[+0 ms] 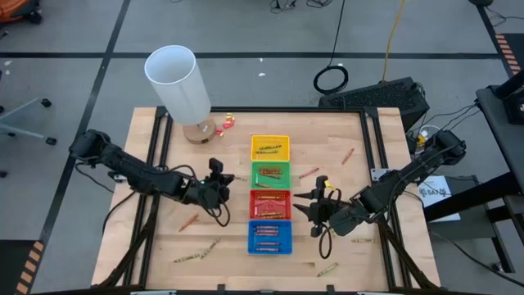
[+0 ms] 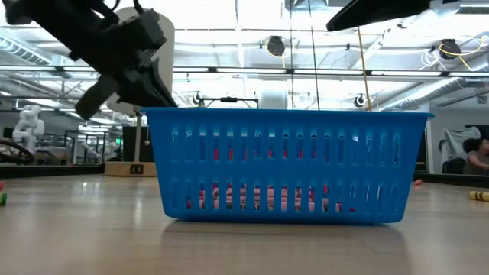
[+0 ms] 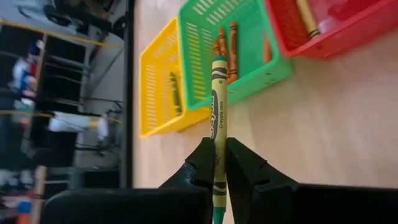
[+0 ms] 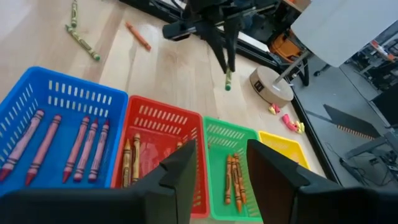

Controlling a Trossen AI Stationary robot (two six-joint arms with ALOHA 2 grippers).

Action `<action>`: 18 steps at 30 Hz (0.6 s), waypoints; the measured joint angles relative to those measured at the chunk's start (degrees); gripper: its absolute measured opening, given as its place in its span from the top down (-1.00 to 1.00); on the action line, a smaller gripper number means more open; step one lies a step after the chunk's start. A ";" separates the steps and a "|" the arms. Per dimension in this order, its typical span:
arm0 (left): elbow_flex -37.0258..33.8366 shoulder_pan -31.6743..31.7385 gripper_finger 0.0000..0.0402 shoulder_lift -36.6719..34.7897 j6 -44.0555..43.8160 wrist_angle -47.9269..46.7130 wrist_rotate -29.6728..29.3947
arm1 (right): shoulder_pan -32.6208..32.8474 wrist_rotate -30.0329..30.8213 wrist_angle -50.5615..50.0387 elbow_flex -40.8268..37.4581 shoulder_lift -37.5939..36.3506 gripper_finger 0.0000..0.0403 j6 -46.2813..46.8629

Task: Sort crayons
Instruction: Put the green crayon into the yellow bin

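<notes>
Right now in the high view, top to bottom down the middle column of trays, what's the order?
Yellow slotted plastic tray → green slotted plastic tray → red slotted plastic tray → blue slotted plastic tray, all four holding crayons.

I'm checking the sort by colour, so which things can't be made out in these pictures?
- Low view: the blue tray fills the picture and hides the other trays.
- High view: crayons in the yellow tray are too small to count.
- Left wrist view: the olive crayon runs out of the picture at its lower end.
</notes>
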 joint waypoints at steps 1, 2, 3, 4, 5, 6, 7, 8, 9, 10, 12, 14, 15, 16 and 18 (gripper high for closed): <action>0.00 0.48 0.90 0.00 1.97 0.69 -0.06 | 0.00 0.03 -0.20 0.00 0.00 0.38 0.00; 0.02 0.96 0.90 -0.02 3.99 1.14 -0.12 | 0.00 0.03 -0.19 0.00 0.00 0.38 0.00; 0.02 1.48 0.90 -0.02 5.96 1.38 -0.11 | 0.00 0.03 -0.18 0.00 0.00 0.38 0.00; 0.02 1.88 0.90 0.00 7.46 1.57 -0.09 | 0.00 0.03 -0.18 0.00 0.00 0.38 0.00; 0.02 2.25 0.90 -0.01 8.52 1.68 -0.08 | 0.00 0.01 -0.18 0.00 0.00 0.38 0.00; 0.02 2.57 0.90 -0.01 8.96 1.73 -0.10 | 0.00 -0.27 -0.18 0.00 0.00 0.38 0.00; 0.02 2.86 0.90 -0.02 8.99 1.73 -0.10 | 0.00 -0.47 -0.19 0.00 0.00 0.38 0.00; 0.02 3.04 0.90 -0.02 9.00 1.72 -0.10 | 0.00 -0.49 -0.23 0.00 0.01 0.38 0.00; 0.02 3.24 0.90 -0.02 9.05 1.71 -0.09 | 0.00 -0.50 -0.23 0.00 0.02 0.38 0.00; 0.02 3.39 0.90 -0.02 9.10 1.73 -0.09 | 0.00 -0.50 -0.22 0.00 0.02 0.38 0.00; 0.02 3.50 0.90 -0.02 9.10 1.71 -0.08 | 0.00 -0.54 -0.22 0.00 0.00 0.38 0.00; 0.02 3.50 0.90 -0.02 9.09 1.71 -0.08 | 0.00 -0.58 -0.22 0.00 0.02 0.38 0.02; 0.02 3.50 0.90 -0.02 8.89 1.71 -0.08 | 0.00 -0.58 -0.22 0.00 0.02 0.38 0.02; 0.02 3.50 0.90 -0.02 8.75 1.71 -0.07 | 0.00 -0.59 -0.22 0.00 0.02 0.38 0.02; 0.02 3.50 0.90 -0.02 8.02 1.71 -0.06 | 0.00 -0.60 -0.22 0.00 0.02 0.38 0.02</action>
